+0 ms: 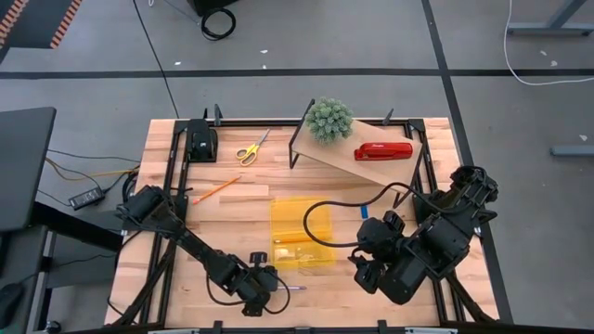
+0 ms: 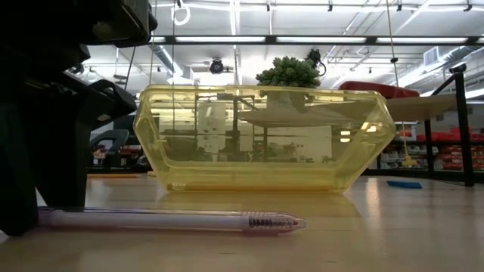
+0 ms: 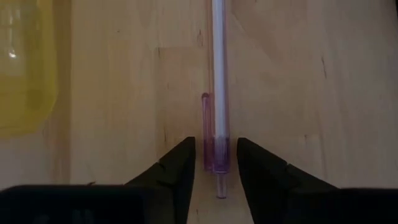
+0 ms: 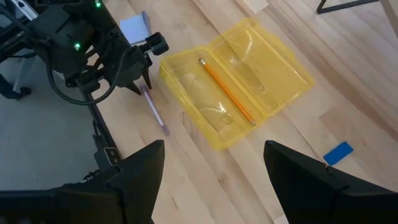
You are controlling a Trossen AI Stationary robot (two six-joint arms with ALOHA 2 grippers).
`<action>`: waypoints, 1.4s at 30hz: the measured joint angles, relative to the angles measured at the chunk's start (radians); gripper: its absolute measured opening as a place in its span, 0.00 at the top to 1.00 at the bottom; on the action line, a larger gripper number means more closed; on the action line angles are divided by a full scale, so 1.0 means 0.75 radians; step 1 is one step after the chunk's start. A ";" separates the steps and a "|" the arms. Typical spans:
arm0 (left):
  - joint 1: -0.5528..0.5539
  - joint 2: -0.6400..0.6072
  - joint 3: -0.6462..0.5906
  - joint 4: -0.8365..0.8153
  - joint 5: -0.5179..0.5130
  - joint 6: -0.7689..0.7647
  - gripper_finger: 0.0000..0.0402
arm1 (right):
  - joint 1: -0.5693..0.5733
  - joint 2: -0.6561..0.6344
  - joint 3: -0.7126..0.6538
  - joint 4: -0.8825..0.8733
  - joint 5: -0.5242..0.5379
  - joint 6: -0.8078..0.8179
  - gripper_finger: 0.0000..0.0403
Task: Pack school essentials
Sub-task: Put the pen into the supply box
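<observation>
Left hand (image 3: 213, 165) astride pink pen (image 3: 217, 74)

stapler (image 1: 382, 151) (red) on ramp (image 1: 371, 160) | plant (image 1: 329, 120) beside

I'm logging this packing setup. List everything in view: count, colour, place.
Case: 1, clear yellow, open, table centre.
Pencils: 2, orange; one in the case, one on the table beside the left arm.
Pen: 1, pink, on the table between the left gripper's fingers.
Scissors: 1, yellow handles, far side of the table.
Eraser: 1, blue, right of the case.
Plant: 1, green, on the shelf.
Stapler: 1, red, on the shelf.
Shelf: 1, wooden, far right.
Left gripper: open, at the pen.
Right gripper: open, above the table.
</observation>
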 joint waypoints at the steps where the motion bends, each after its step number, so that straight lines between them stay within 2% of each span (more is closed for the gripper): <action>1: 0.000 0.006 0.000 0.002 0.003 -0.001 0.67 | 0.000 0.000 0.000 0.000 0.000 0.002 0.30; 8: 0.010 0.023 0.002 -0.006 0.020 -0.009 0.70 | 0.001 0.000 0.000 0.000 0.000 0.023 0.30; 17: 0.023 0.052 0.004 -0.016 0.059 -0.001 0.90 | 0.000 0.000 0.000 0.000 -0.001 0.036 0.30; 24: 0.026 0.049 0.015 -0.026 0.073 -0.002 0.89 | 0.000 0.001 0.000 0.000 -0.004 0.037 0.30; 30: 0.029 0.054 0.158 -0.154 0.088 0.007 0.91 | -0.001 0.001 0.000 0.000 -0.004 0.027 0.30; 37: 0.032 0.047 0.389 -0.295 0.090 0.142 0.92 | -0.001 0.001 0.000 0.000 0.010 0.031 0.30; 42: 0.051 0.047 0.498 -0.386 0.081 0.149 0.96 | -0.001 0.001 0.000 0.000 0.022 0.021 0.30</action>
